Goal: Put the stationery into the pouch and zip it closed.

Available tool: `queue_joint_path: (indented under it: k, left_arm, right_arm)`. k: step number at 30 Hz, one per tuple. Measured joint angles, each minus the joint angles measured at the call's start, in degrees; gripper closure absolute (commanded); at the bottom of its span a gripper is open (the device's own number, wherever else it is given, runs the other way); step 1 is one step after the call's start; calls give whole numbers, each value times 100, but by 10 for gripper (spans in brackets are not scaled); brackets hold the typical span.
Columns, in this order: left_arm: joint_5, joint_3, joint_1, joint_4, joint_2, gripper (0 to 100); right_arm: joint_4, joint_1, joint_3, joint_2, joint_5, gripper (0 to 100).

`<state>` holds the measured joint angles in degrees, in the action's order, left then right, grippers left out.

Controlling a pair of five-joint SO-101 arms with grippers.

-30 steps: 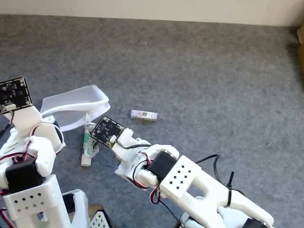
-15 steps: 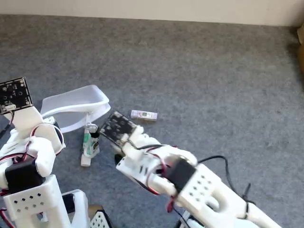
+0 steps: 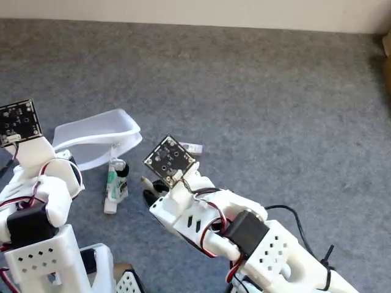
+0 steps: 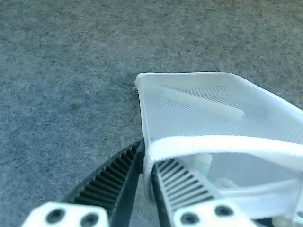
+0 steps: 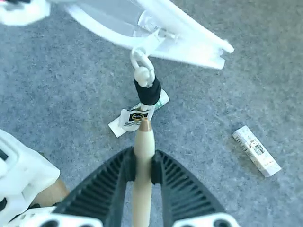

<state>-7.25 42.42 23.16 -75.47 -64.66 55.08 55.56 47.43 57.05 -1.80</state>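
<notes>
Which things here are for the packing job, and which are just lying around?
For the job: pouch, pinched by the left hand; pen in the right hand; black-capped tube; small white bar.
Just lying about: brown thing at the carpet's edge.

You see a white, finely striped pouch, a cream pen with a brown tip, a black-capped white tube, and mottled grey carpet.
</notes>
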Motion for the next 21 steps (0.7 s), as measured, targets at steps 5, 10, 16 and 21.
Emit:
queue_joint_path:
  k: [5,10,16,21]
  left_arm:
    - [0,0,0,0,0,992]
    - [0,0,0,0,0,992]
    - [0,0,0,0,0,992]
    - [0,0,0,0,0,992]
  right_arm:
    - [0,0,0,0,26,995]
    - [0,0,0,0,62,995]
    - [0,0,0,35,88,995]
    - [0,0,0,800,334,995]
